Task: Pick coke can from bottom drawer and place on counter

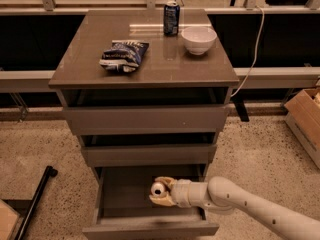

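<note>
The bottom drawer point(124, 196) of the cabinet is pulled out toward the near side, and the gripper point(155, 191) is above it, on the end of a white arm point(250, 207) that comes in from the near right. Its two tan fingers point(163, 181) sit on the far and near sides of the coke can point(158, 188) and appear to be clasped on it. The can's silver top faces the camera, and its body is mostly hidden by the fingers, but it is lifted off the drawer floor. Above, the two upper drawers point(147, 119) are partly open. On the counter point(150, 71) stand a dark blue can point(171, 18) at the far edge and a white bowl point(199, 39) just to its right, and a crumpled blue chip bag point(124, 56) lies left of centre. A cardboard box point(306, 118) sits on the speckled floor at the right.
</note>
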`<action>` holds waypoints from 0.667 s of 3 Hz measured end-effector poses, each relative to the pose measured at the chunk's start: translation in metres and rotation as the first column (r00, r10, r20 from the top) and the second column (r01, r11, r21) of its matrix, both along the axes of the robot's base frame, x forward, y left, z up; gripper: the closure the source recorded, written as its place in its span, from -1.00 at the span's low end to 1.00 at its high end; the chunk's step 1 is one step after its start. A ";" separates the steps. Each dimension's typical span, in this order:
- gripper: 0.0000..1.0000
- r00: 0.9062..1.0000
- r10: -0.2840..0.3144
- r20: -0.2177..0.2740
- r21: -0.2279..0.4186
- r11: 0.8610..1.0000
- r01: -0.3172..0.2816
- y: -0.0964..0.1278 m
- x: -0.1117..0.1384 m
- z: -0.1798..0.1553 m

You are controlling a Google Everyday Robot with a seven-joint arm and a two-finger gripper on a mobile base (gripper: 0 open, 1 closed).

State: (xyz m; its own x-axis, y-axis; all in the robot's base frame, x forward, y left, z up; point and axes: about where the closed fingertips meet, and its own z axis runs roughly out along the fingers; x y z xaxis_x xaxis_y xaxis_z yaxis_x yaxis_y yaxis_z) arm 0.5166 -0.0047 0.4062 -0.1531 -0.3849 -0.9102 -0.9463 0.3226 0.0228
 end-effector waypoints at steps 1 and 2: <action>1.00 0.994 -0.026 0.102 -0.046 0.998 0.030 0.018 -0.013 0.085; 1.00 0.991 0.027 0.134 -0.101 0.995 -0.014 0.028 -0.035 0.102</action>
State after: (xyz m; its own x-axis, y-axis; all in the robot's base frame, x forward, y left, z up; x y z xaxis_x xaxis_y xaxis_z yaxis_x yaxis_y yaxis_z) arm 0.4816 0.0232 0.5078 -0.0224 -0.4763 -0.8790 -0.9448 0.2975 -0.1372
